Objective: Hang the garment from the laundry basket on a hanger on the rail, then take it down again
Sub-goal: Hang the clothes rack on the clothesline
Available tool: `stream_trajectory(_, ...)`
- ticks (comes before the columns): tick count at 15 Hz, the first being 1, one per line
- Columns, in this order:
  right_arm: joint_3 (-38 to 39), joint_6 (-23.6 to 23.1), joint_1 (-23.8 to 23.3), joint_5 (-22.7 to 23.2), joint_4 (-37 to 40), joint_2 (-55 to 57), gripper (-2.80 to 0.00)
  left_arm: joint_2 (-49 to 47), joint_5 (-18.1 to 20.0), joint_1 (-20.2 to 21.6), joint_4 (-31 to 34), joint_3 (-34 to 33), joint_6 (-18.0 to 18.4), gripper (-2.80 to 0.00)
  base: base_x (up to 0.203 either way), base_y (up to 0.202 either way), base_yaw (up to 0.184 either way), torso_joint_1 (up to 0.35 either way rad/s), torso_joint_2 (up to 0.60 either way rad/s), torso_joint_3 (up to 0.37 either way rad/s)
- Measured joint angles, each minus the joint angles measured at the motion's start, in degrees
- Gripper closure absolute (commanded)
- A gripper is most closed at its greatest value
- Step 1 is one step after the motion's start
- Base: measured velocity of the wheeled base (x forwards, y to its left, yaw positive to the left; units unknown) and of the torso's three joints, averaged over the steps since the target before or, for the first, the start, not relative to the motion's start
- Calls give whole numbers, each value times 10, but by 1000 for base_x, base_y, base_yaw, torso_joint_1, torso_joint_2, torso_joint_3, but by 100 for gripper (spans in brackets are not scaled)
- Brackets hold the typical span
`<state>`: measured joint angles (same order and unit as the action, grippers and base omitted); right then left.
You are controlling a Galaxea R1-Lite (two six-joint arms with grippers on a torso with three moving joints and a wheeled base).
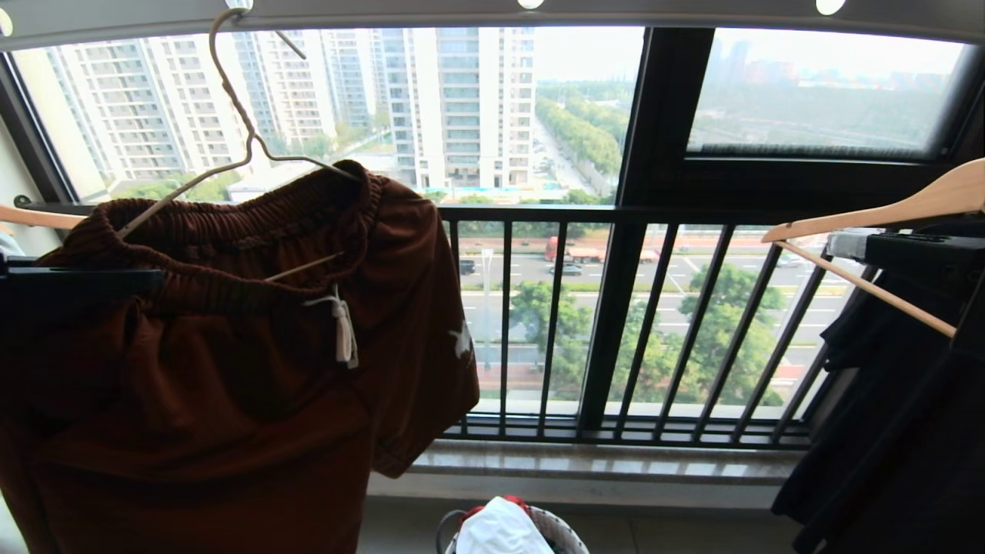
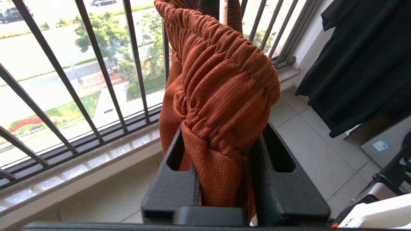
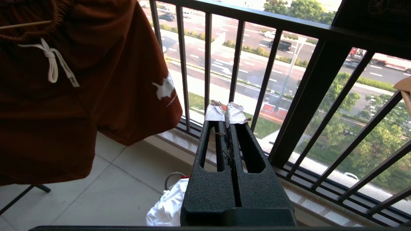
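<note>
The left gripper (image 2: 224, 179) has jaws slackly around the shorts' (image 1: 231, 369) waistband on the wire hanger (image 1: 231, 100). Widen fully, withdrawing left without dragging. The right gripper (image 3: 224, 112) has jaws together.

Strong daylight through the window (image 1: 462, 115) backlights everything; shorts (image 1: 231, 369) dark in shadow head-on, sunlit orange in left wrist view; sky blown out.

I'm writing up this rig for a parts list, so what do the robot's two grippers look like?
Both are matte black with a rough, grainy finish. Each finger is a long flat bar with an elongated slot cut through it. The right gripper has crinkled silvery tape wrapped round its fingertips; the left gripper's tips are hidden by cloth.
</note>
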<state>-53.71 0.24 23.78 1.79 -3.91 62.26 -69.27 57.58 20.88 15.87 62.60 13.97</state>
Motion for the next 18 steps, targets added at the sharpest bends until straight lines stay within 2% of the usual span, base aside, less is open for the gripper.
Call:
stream_trajectory(4, 1, -5, 0, 12, 1, 2, 0, 24, -2, 0, 5, -2, -34, -280, 0, 0, 0, 0, 0, 0)
stream_trajectory(8, 0, -6, -1, 12, 1, 3, 0, 52, -39, 1, 6, -4, -67, -280, 0, 0, 0, 0, 0, 0)
stream_trajectory(11, -2, -6, -1, 12, 0, 5, 0, 59, -46, 1, 12, -4, -70, -280, 0, 0, 0, 0, 0, 0)
stream_trajectory(13, -2, -6, -1, 13, -1, 6, 0, 66, -66, 1, 42, -4, -69, -280, 0, 0, 0, 0, 0, 0)
stream_trajectory(18, -2, -6, -1, 13, -1, 6, 0, 88, -68, 0, 49, -3, -69, -280, 0, 0, 0, 0, 0, 0)
